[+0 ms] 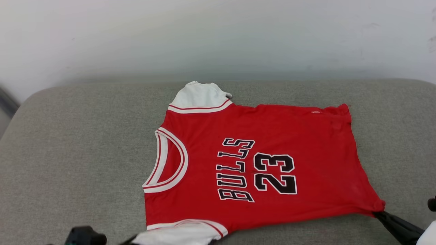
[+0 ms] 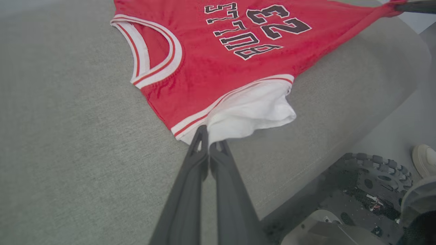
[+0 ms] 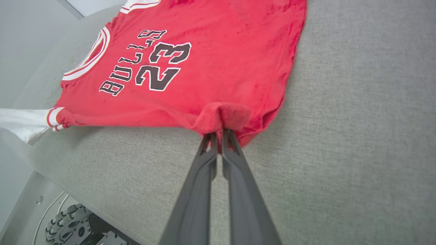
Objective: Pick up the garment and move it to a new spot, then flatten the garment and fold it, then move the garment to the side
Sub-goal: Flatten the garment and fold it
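The garment (image 1: 259, 149) is a red jersey T-shirt with white sleeves, striped trim and black letters with the number 23. It lies spread front-up on the grey cushion, collar to the left and hem to the right. My left gripper (image 2: 210, 143) is shut on the near white sleeve (image 2: 248, 112), at the head view's bottom edge (image 1: 136, 240). My right gripper (image 3: 219, 133) is shut on the near hem corner of the garment (image 3: 221, 117), which bunches at the fingertips; this gripper is at the lower right in the head view (image 1: 379, 213).
The grey cushion (image 1: 75, 153) stretches wide to the left and right of the garment, with a pale wall (image 1: 218, 34) behind it. Its near edge drops to the robot's wheeled base (image 2: 371, 177). A shoe (image 2: 424, 158) shows on the floor.
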Available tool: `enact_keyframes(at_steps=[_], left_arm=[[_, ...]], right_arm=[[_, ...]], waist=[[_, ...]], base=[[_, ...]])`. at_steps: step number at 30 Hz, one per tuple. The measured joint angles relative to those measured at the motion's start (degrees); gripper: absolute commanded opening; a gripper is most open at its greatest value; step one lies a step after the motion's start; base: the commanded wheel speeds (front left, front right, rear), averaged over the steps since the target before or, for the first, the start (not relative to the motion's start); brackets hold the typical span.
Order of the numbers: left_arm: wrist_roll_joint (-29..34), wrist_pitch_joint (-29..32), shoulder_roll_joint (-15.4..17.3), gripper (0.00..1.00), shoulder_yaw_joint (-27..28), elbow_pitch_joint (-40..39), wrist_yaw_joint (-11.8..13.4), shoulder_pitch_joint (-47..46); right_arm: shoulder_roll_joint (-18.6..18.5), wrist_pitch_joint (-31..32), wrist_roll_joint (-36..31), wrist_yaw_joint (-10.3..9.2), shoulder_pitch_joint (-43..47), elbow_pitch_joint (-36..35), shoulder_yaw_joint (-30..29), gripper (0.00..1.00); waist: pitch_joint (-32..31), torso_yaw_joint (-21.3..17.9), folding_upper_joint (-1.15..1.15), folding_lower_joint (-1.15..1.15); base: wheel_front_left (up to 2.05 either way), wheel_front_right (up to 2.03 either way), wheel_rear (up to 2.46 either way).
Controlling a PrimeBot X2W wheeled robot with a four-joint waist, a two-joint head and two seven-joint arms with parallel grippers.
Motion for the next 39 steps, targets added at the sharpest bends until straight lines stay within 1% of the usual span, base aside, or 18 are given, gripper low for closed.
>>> enact_keyframes(at_steps=[3, 6, 12, 14, 20, 26, 29, 33, 35, 36, 37, 39], left_arm=[[0.74, -0.33, 0.33, 0.00, 1.69, -0.82, -0.13, -2.93], [1.43, -0.12, -0.07, 0.00, 2.92, -1.18, -0.52, -6.49], [3.24, 1.01, -2.31, 0.00, 4.28, 0.41, -1.74, -13.94], [3.43, 1.64, -3.26, 0.00, 4.49, 1.67, -2.29, -16.24], [4.53, 3.66, -5.35, 0.00, 4.39, 6.39, -4.42, -22.79], [6.51, 4.76, -8.32, 0.00, 3.14, 12.55, -6.37, -28.04], [7.47, 5.02, -9.98, 0.00, 2.12, 15.40, -7.37, -30.09], [8.29, 4.15, -12.69, 0.00, 1.55, 19.67, -7.31, -31.89], [8.88, 3.76, -13.86, 0.01, 1.05, 22.14, -6.73, -32.04], [8.99, 3.56, -14.41, 0.46, 0.74, 23.35, -6.60, -32.04], [9.02, 3.25, -15.00, 0.98, 0.33, 24.28, -6.58, -32.03], [9.68, 1.66, -16.02, 1.00, 0.16, 25.79, -6.36, -32.01]], right_arm=[[0.42, 2.14, -0.64, 0.00, -0.01, -1.62, -1.96, 0.00], [0.86, 4.83, -1.82, 0.00, -0.25, -2.22, -3.54, 0.00], [2.79, 10.33, -4.39, 0.00, -3.97, -3.01, -5.34, 0.00], [3.63, 11.92, -4.92, 0.00, -5.45, -2.89, -5.71, 0.00], [4.48, 16.12, -7.10, 0.00, -10.66, -1.74, -5.98, 0.00], [5.60, 18.57, -8.53, 0.00, -15.56, 0.46, -4.92, 0.00], [6.33, 18.55, -8.96, 0.00, -17.60, 1.83, -4.33, 0.00], [7.33, 17.92, -9.03, 0.00, -18.82, 4.02, -3.74, 0.00], [7.57, 17.17, -9.71, 0.00, -18.98, 5.04, -3.20, 0.00], [7.73, 16.62, -10.44, 0.00, -19.00, 5.73, -2.98, 0.14], [7.98, 16.33, -10.92, 0.00, -19.02, 6.26, -2.82, 1.00], [8.53, 15.67, -11.57, 0.00, -19.19, 7.23, -2.54, 1.00]], waist=[[0.63, -0.24, 0.00, 0.01], [1.69, -0.50, 0.00, 0.01], [5.12, -1.29, 0.00, 0.02], [6.51, -1.59, 0.00, 0.02], [11.20, -2.43, 0.00, 0.02], [14.98, -3.13, 0.00, 0.02], [16.00, -3.33, 0.00, 0.03], [16.26, -3.15, 0.00, 0.02], [16.06, -3.02, 0.00, 0.02], [15.85, -2.96, 0.00, 0.02], [15.55, -2.90, 0.00, 0.02], [14.83, -2.80, 0.00, 0.02]], base=[[0.00, 0.00, 0.00], [0.00, 0.00, 0.00], [0.00, 0.00, 0.00], [0.00, 0.00, 0.00], [0.00, 0.00, 0.00], [0.00, 0.00, 0.00], [0.00, 0.00, 0.00], [0.00, 0.00, 0.00], [0.00, 0.00, 0.00], [0.00, 0.00, 0.00], [0.00, 0.00, 0.00], [0.00, 0.00, 0.00]])
